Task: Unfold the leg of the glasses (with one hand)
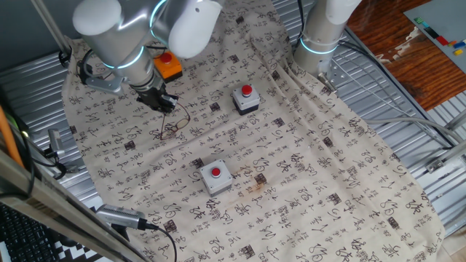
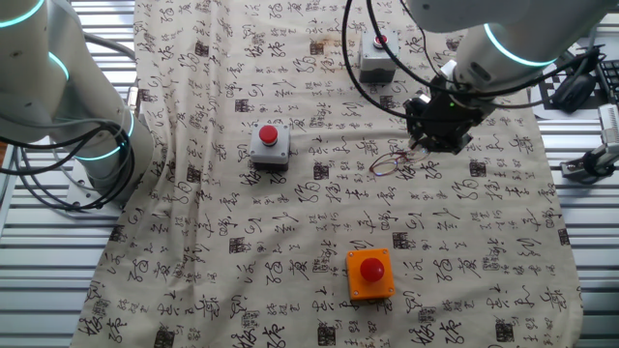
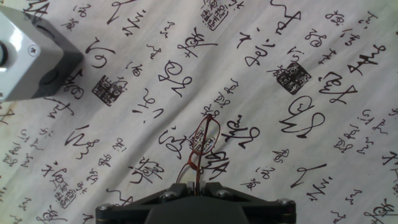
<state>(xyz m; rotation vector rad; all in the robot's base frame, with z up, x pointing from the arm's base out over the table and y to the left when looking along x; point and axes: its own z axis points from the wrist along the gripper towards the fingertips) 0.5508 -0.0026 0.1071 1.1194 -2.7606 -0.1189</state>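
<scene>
1. A beige cloth printed with black characters (image 1: 306, 182) is covering the table.
2. Thin dark wire-framed glasses (image 1: 173, 127) are lying on the cloth, with a wire leg rising toward the black two-finger gripper (image 1: 162, 102) just above; the jaws are closed.
3. Two grey boxes with red buttons are sitting well apart: one (image 1: 245, 99) upper centre, one (image 1: 215, 176) nearer.
4. An orange box (image 1: 169, 65) is showing behind the white arm (image 1: 138, 29).
</scene>
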